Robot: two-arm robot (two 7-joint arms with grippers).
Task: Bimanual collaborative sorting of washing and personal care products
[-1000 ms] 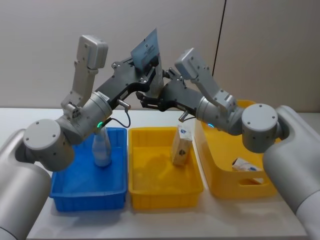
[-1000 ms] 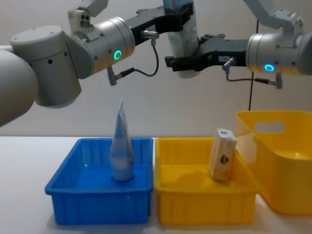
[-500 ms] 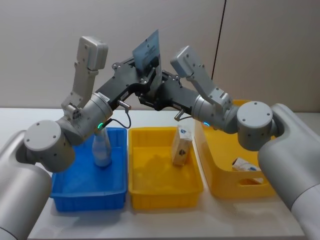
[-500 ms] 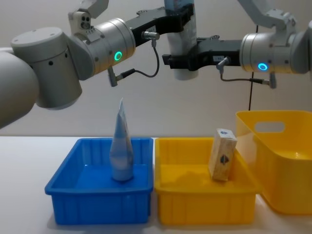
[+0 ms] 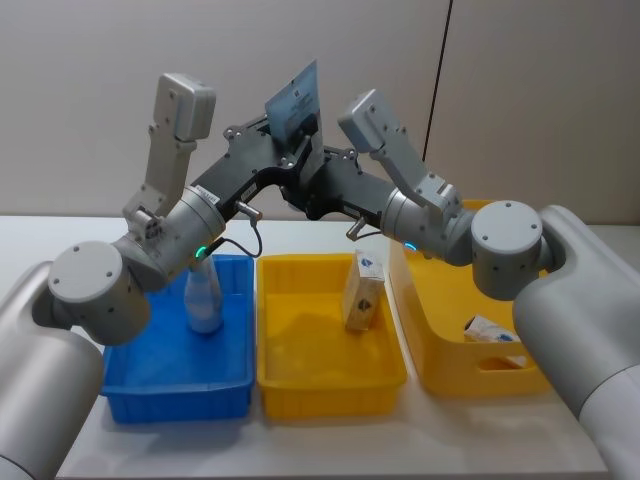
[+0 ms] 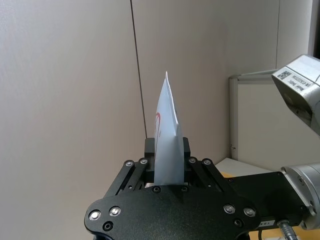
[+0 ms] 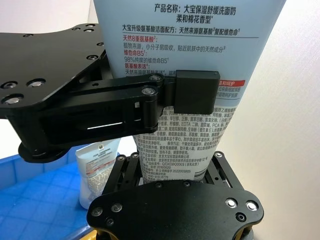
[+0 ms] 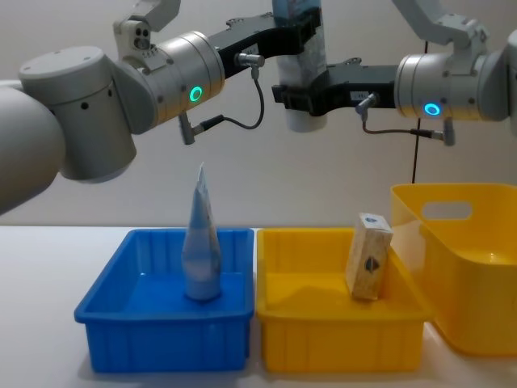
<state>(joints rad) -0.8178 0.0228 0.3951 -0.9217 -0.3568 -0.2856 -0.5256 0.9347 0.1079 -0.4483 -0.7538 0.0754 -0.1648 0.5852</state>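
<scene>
Over the yellow bin [image 8: 339, 356], my left pincer [image 8: 295, 28] and right pincer [image 8: 303, 95] pinch one tube [image 8: 311, 65]; mistimed release could drop it.

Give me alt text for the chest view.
A pale blue tube is held in mid-air above the bins, the left gripper shut on its upper part and the right gripper around its lower end. Below, a second tube stands in the blue bin and a tan box leans in the yellow bin.

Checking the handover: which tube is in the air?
The tube held high by the left gripper, with the right gripper at its lower end. Another tube stands in the blue bin.
</scene>
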